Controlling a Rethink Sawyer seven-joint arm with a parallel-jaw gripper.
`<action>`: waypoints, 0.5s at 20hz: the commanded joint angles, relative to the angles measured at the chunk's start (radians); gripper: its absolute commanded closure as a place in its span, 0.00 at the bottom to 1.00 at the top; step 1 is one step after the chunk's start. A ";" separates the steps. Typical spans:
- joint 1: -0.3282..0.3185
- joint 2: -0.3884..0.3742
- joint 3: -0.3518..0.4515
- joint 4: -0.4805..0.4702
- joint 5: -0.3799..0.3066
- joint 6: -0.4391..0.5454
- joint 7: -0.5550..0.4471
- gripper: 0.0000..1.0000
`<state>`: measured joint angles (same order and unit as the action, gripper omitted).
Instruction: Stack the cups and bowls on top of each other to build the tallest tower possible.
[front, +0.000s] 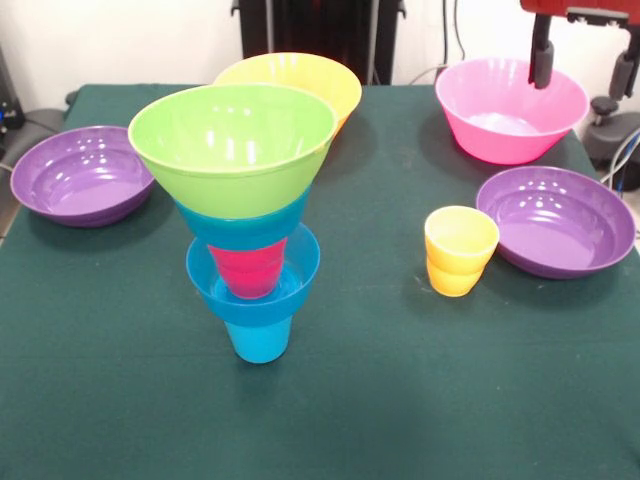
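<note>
Near the table's middle stands the tower (250, 220) — blue cup lowest, then a blue bowl, red cup, second blue bowl and green bowl (232, 145) — top-heavy on a narrow foot, so likely to tip at a nudge. Right of it sits the yellow cup (460, 250), probably light, stiff and slick; its stepped waist looks the safest hold. Far right, the gripper (585, 60) hangs beside the pink bowl (510, 110), fingers spread, pinching nothing.
</note>
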<state>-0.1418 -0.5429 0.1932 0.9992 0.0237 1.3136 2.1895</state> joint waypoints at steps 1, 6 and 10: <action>0.014 -0.024 -0.058 0.270 -0.034 -0.179 0.145 0.00; 0.017 -0.031 -0.077 0.303 -0.030 -0.223 0.128 0.00; 0.018 -0.049 -0.090 0.349 -0.026 -0.261 0.106 0.00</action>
<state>-0.1261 -0.5809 0.1203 1.1785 0.0239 1.1391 2.1895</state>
